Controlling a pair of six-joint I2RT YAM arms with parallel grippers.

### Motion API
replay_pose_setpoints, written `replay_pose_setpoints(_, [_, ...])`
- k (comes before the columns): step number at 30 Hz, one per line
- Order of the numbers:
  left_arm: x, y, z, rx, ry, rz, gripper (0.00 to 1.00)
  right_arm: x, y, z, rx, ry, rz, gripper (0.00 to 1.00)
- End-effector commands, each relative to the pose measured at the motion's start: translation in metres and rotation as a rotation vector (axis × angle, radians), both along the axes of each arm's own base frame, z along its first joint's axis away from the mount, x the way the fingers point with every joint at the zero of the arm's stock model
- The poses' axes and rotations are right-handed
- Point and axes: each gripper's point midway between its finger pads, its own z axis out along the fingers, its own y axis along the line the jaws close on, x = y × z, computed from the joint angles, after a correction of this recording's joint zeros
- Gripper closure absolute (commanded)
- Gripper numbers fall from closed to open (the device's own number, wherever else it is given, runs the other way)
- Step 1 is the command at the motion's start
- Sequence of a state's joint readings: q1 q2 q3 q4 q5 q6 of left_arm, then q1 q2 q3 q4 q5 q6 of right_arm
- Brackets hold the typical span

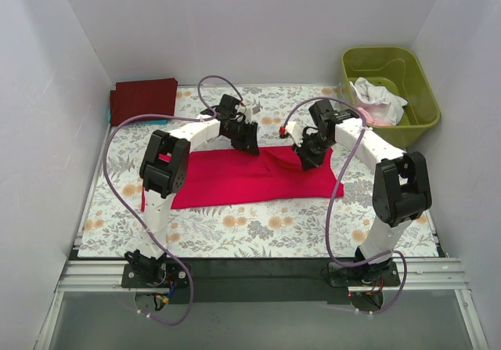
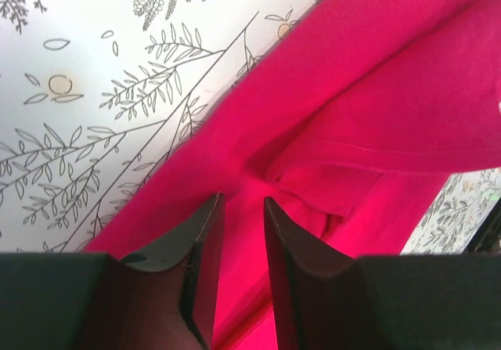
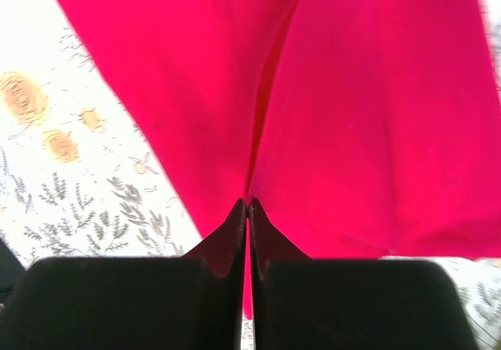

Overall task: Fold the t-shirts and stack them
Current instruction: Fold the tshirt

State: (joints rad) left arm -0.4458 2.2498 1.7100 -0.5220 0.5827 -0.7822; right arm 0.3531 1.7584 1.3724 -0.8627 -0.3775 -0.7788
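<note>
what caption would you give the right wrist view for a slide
Right gripper shut on a crease of the crimson t-shirt, with the floral table cloth showing at left.

spread t-shirt (image 1: 250, 179): crimson; folded t-shirt (image 1: 143, 99): maroon; table cloth (image 1: 258, 225): grey-orange floral; tub (image 1: 416, 84): olive-green

Flat shirt (image 1: 250, 182) mid-table on cloth (image 1: 235, 229). L gripper (image 1: 249, 142) over its back edge, left of ctr; R gripper (image 1: 305, 159) on back edge, right of ctr. Folded shirt (image 1: 142, 99) back-left corner. Tub (image 1: 415, 128) back-right, w/ loose shirts (image 1: 377, 99) in it.
</note>
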Motion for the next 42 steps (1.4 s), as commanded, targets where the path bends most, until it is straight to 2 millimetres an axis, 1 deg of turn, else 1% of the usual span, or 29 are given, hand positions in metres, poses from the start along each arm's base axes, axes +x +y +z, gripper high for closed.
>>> replay_pose_setpoints(1, [0.005,0.007,0.047,-0.030,-0.103,0.012,0.74,-0.018,0.006,0.005,0.030,0.004,0.036,0.99])
replay_pose_setpoints(4, [0.002,0.013,0.053,-0.030,-0.107,0.028,0.73,-0.031,0.002,-0.008,0.010,0.041,0.049,0.99])
replay_pose_setpoints(6, [0.002,0.018,0.059,-0.035,-0.112,0.041,0.72,-0.036,0.000,-0.013,-0.001,0.050,0.054,0.99])
replay_pose_setpoints(8, [-0.003,0.021,0.066,-0.043,-0.115,0.045,0.72,-0.041,-0.002,-0.022,-0.014,0.068,0.063,0.99])
replay_pose_setpoints(12, [-0.014,0.026,0.076,-0.057,-0.132,0.037,0.68,-0.042,-0.006,-0.035,-0.039,0.091,0.061,0.98])
replay_pose_setpoints(14, [-0.018,0.029,0.078,-0.055,-0.139,0.032,0.68,-0.041,-0.006,-0.038,-0.047,0.114,0.042,0.83])
replay_pose_setpoints(15, [-0.020,0.030,0.080,-0.052,-0.138,0.031,0.66,-0.042,-0.005,-0.037,-0.044,0.122,0.039,0.65])
replay_pose_setpoints(17, [-0.023,0.038,0.084,-0.053,-0.135,0.036,0.65,-0.044,-0.003,-0.033,-0.034,0.133,0.034,0.52])
replay_pose_setpoints(18, [-0.026,0.043,0.084,-0.048,-0.121,0.038,0.64,-0.047,-0.004,-0.026,-0.027,0.138,0.030,0.46])
replay_pose_setpoints(19, [-0.027,0.047,0.087,-0.048,-0.119,0.040,0.64,-0.047,-0.004,-0.021,-0.017,0.138,0.027,0.45])
replay_pose_setpoints(20, [-0.024,0.058,0.088,-0.044,-0.118,0.059,0.64,-0.047,-0.002,-0.016,0.005,0.140,0.020,0.45])
replay_pose_setpoints(21, [-0.027,0.067,0.092,-0.034,-0.117,0.060,0.64,-0.044,0.000,-0.006,0.022,0.124,0.005,0.46])
replay_pose_setpoints(22, [-0.028,0.074,0.092,-0.025,-0.108,0.066,0.64,-0.040,-0.002,-0.003,0.029,0.119,-0.014,0.47])
replay_pose_setpoints(23, [-0.027,0.088,0.092,-0.014,-0.101,0.085,0.64,-0.036,-0.003,0.001,0.034,0.109,-0.028,0.50])
replay_pose_setpoints(24, [-0.036,0.098,0.093,0.005,-0.075,0.090,0.64,-0.033,-0.005,0.000,0.026,0.120,-0.059,0.58])
replay_pose_setpoints(26, [-0.044,0.118,0.088,0.040,-0.071,0.090,0.64,-0.020,-0.012,-0.003,-0.006,0.109,-0.102,0.67])
replay_pose_setpoints(27, [-0.049,0.128,0.084,0.076,-0.065,0.099,0.64,-0.017,-0.015,-0.011,-0.025,0.124,-0.123,0.72])
replay_pose_setpoints(28, [-0.061,0.137,0.080,0.101,-0.074,0.080,0.64,-0.013,-0.017,-0.013,-0.034,0.124,-0.151,0.74])
replay_pose_setpoints(29, [-0.066,0.144,0.077,0.122,-0.073,0.077,0.65,-0.004,-0.020,-0.017,-0.056,0.096,-0.170,0.74])
replay_pose_setpoints(30, [-0.072,0.156,0.072,0.164,-0.060,0.089,0.65,-0.001,-0.021,-0.022,-0.073,0.097,-0.179,0.75])
replay_pose_setpoints(31, [-0.079,0.163,0.071,0.189,-0.054,0.090,0.65,0.002,-0.023,-0.026,-0.089,0.098,-0.196,0.75])
replay_pose_setpoints(32, [-0.085,0.167,0.068,0.204,-0.047,0.074,0.65,0.010,-0.025,-0.025,-0.108,0.079,-0.208,0.75])
replay_pose_setpoints(33, [-0.092,0.173,0.067,0.216,-0.033,0.073,0.66,0.011,-0.027,-0.031,-0.124,0.090,-0.213,0.76])
replay_pose_setpoints(34, [-0.095,0.179,0.065,0.244,-0.038,0.078,0.66,0.013,-0.027,-0.033,-0.131,0.093,-0.217,0.76])
replay_pose_setpoints(35, [-0.104,0.184,0.060,0.267,-0.039,0.068,0.66,0.014,-0.029,-0.035,-0.143,0.092,-0.219,0.76])
replay_pose_setpoints(38, [-0.106,0.196,0.053,0.323,-0.082,0.048,0.66,0.016,-0.035,-0.052,-0.196,0.112,-0.214,0.76])
replay_pose_setpoints(39, [-0.102,0.197,0.052,0.331,-0.101,0.041,0.66,0.017,-0.037,-0.062,-0.215,0.123,-0.211,0.78])
replay_pose_setpoints(41, [-0.095,0.200,0.051,0.349,-0.109,0.031,0.66,0.021,-0.042,-0.071,-0.250,0.114,-0.206,0.78])
replay_pose_setpoints(42, [-0.096,0.201,0.050,0.357,-0.110,0.005,0.66,0.024,-0.043,-0.077,-0.259,0.113,-0.201,0.78])
